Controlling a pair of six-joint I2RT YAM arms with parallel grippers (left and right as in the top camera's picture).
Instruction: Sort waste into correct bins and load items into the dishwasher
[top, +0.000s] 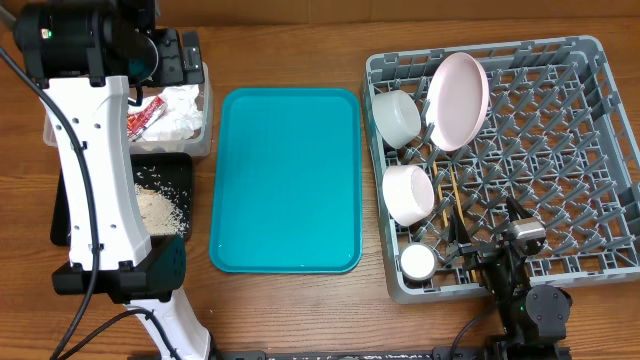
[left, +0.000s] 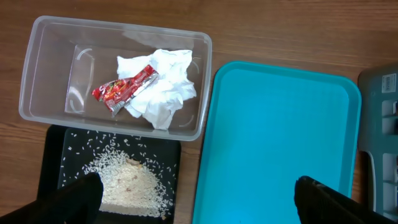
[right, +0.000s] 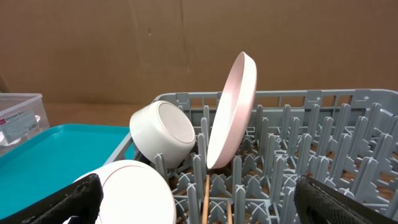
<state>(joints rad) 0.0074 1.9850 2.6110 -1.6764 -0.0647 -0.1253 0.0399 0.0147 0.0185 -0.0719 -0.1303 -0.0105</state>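
Note:
The red wrapper (top: 145, 117) (left: 124, 88) and white tissue (top: 180, 108) (left: 165, 87) lie in the clear tub (top: 205, 120) (left: 28, 68). Rice (top: 160, 205) (left: 127, 183) lies in the black tray (top: 182, 165) (left: 50, 168). The grey rack (top: 600, 120) (right: 323, 99) holds a pink-backed plate (top: 458, 98) (right: 233, 112) on edge, two bowls (top: 397, 117) (top: 408, 192), a cup (top: 418, 262) and chopsticks (top: 452, 195) (right: 205, 202). My left gripper (top: 170, 55) (left: 196, 199) is open and empty, high above the tub and black tray. My right gripper (top: 500, 250) (right: 196, 202) is open and empty over the rack's near edge.
A teal serving tray (top: 285, 180) (left: 280, 137) lies between the bins and the rack with nothing on it. My left arm's white links cover part of the black tray in the overhead view. A cardboard wall stands behind the rack.

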